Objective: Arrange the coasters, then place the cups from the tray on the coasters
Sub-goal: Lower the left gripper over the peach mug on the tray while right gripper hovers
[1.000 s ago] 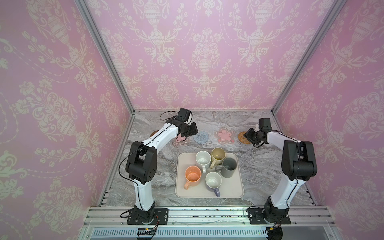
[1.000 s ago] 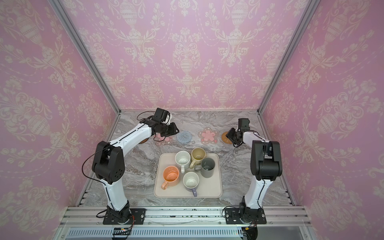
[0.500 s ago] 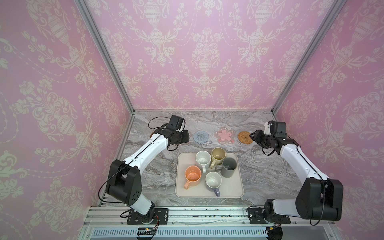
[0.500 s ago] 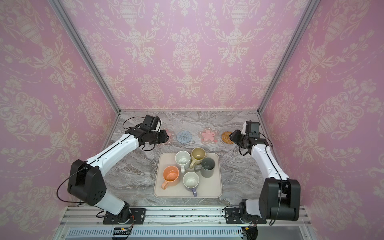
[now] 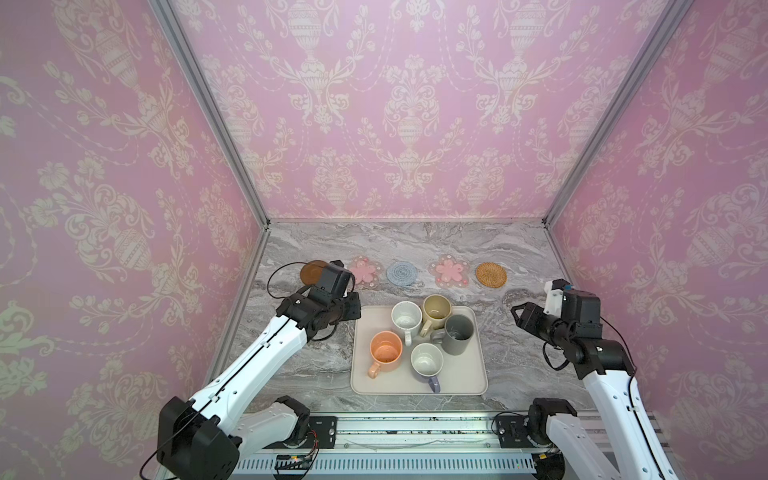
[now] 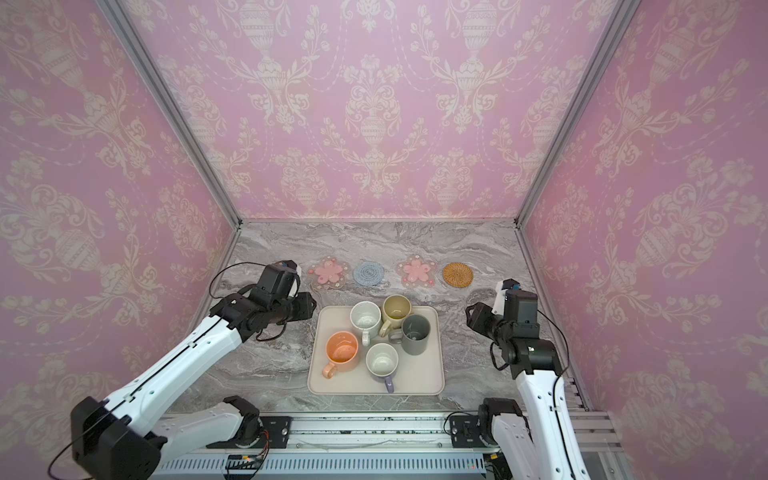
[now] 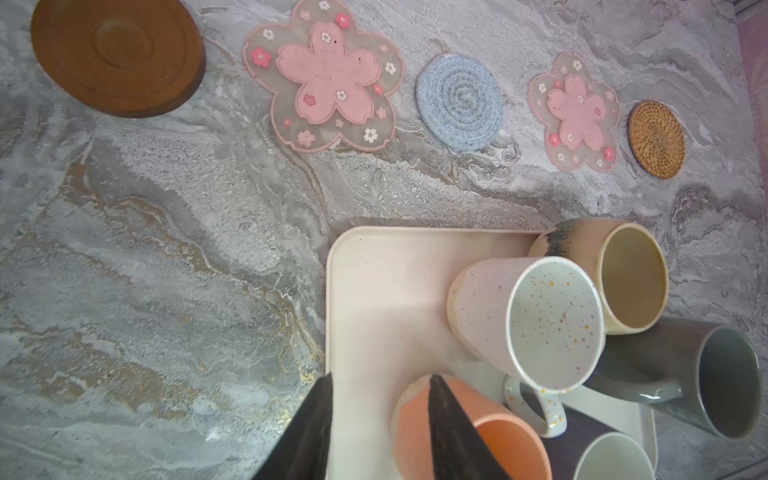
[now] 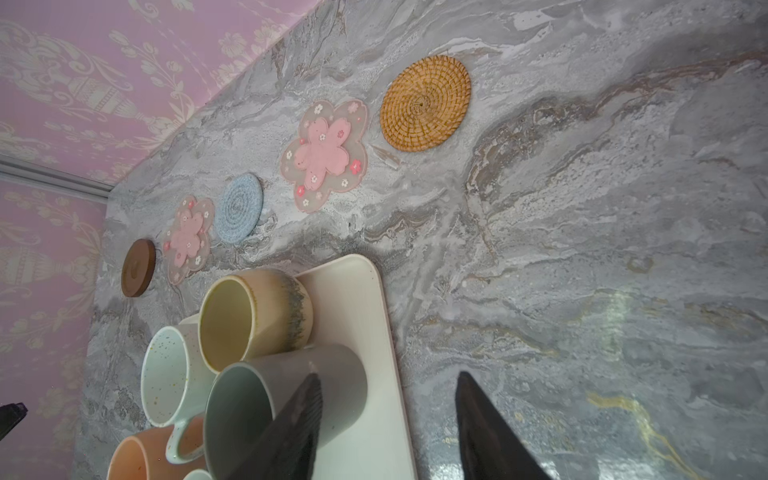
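While the left tool [image 7: 380, 378] hangs with jaws apart and nothing between them, at the tray's left edge by the orange cup [image 7: 409, 428], the right tool [image 8: 388, 374] is likewise spread and empty beside the grey cup [image 8: 291, 365]. All five cups stand crowded on the tray [image 5: 465, 384]. Beyond it, five coasters [image 5: 402, 273] lie in a spaced row on the bench [image 5: 299, 365]. Arranging looks finished; next comes lowering onto one cup's rim or handle and closing without knocking its neighbours.

Both top views looked down from high in front; wrist views sat close, each showing a different tray [image 7: 374, 291] corner.
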